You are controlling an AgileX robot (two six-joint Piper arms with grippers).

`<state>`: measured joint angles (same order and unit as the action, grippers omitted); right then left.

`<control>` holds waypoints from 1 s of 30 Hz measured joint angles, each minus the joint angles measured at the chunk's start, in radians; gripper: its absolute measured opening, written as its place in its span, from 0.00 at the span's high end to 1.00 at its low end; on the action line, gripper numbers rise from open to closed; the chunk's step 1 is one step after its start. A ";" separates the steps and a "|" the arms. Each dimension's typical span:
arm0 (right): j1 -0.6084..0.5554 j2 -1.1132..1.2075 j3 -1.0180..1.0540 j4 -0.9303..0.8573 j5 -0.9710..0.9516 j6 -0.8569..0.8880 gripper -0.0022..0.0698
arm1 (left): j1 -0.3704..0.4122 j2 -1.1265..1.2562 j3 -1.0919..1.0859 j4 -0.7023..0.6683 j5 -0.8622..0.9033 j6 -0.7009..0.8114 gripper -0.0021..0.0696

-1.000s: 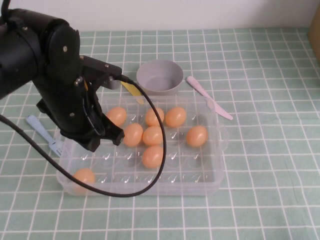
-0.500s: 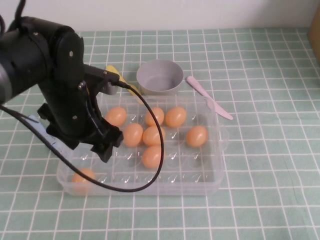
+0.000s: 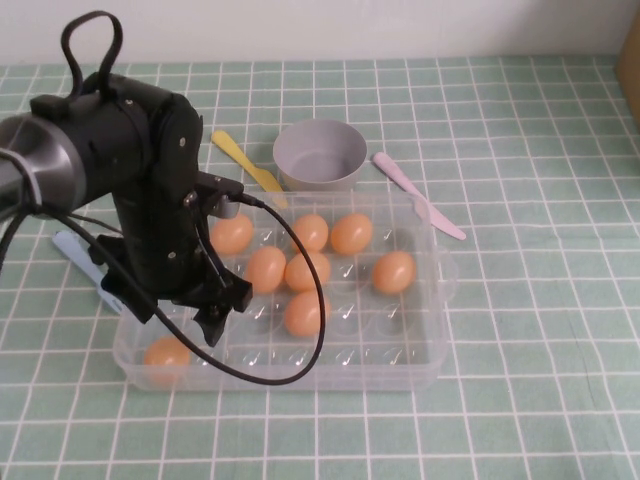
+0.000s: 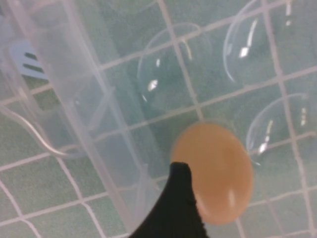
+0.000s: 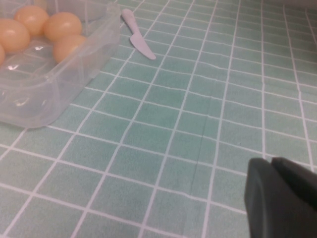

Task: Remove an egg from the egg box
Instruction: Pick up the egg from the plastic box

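- My left gripper (image 3: 190,320) hangs low over the near-left part of the large clear plastic egg box (image 3: 435,350), a rectangular tray with rows of round dimples. My jaws stand fully open, and I see nothing held; the left wrist view shows only one dark fingertip (image 4: 179,198) just beside the egg.
- The small smooth orange-tan egg (image 3: 167,353) sits alone in a dimple at the box's near-left corner, close to the side wall and just beside my gripper.
- Handling judgement: light, rigid, brittle shell with a slick curved surface. I judge the best hold is across its widest middle with gentle closing force. The wall beside it leaves little room for the outer finger.
- Seven further orange-tan eggs (image 3: 305,271) lie clustered toward the middle and far side of the box, well apart from the target.
- A grey round bowl (image 3: 320,152) stands just behind the box, with a yellow spatula (image 3: 247,167) to its left and a pink plastic knife (image 3: 418,197) to its right.
- My right gripper (image 5: 282,198) is parked over bare green tiled table (image 5: 198,124), well apart from the box; jaws shut.
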<state>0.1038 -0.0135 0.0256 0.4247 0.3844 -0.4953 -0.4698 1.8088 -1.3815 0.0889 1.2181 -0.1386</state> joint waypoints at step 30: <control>0.000 0.000 0.000 0.000 0.000 0.000 0.99 | 0.016 0.094 -0.002 0.055 -0.023 -0.001 0.32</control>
<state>0.1038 -0.0135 0.0256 0.4247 0.3844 -0.4953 -0.4534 1.9027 -1.3831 0.1442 1.1955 -0.1392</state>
